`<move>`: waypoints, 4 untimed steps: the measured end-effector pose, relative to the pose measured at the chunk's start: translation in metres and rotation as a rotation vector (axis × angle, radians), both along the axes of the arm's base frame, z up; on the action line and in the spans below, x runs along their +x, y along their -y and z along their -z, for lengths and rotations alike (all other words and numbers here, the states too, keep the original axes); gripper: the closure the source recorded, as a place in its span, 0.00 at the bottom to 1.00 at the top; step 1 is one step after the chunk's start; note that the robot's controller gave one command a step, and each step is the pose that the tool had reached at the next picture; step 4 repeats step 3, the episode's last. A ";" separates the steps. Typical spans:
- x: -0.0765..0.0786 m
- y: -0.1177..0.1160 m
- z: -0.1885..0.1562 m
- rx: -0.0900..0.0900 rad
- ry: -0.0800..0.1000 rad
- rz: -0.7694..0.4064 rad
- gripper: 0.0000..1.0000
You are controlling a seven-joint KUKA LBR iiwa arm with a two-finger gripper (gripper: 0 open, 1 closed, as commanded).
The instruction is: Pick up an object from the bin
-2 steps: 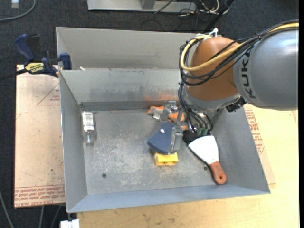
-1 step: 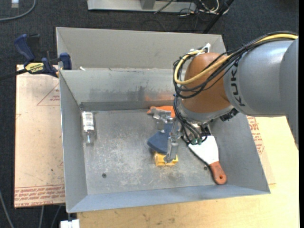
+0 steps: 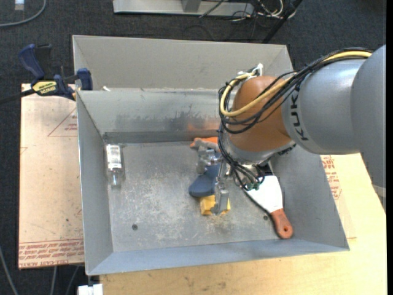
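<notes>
A small yellow piece [image 3: 211, 208] lies on the floor of the bin [image 3: 92, 183], about the middle and a little toward the front wall. The tip of the gripper [image 3: 221, 200] is right over it, low in the bin and covering part of it. Whether the gripper is open or closed, and whether it has hold of anything, cannot be told from this angle, since the wrist and its cables hide the tip. A soft-looking blue piece [image 3: 199, 188] lies just beside the yellow one, touching it or nearly so on the side toward the back-left. An orange thing [image 3: 203, 143] lies further back, close to the foot of the rear wall and partly hidden by the wrist. A white spatula [image 3: 271, 193] with an orange handle [image 3: 282, 224] lies to the right of the gripper, its blade near the wrist and its handle pointing toward the front-right corner. A small clear bottle [image 3: 113, 160] lies well apart from all of these, near the left wall. The grey arm [image 3: 334, 109] comes in from the right, its rounded orange cover [image 3: 258, 118] wrapped in yellow and black cables above the middle of the bin.
</notes>
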State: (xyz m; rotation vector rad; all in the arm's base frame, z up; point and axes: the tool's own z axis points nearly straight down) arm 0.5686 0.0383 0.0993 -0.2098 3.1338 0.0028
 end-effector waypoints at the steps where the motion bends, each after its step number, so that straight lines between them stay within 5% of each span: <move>1: 0.034 0.013 0.027 0.003 0.013 0.098 1.00; 2: 0.034 0.013 0.027 0.002 0.013 0.097 1.00; 3: 0.034 0.022 -0.163 0.003 0.012 0.119 1.00; 4: 0.034 0.022 -0.163 0.003 0.012 0.119 1.00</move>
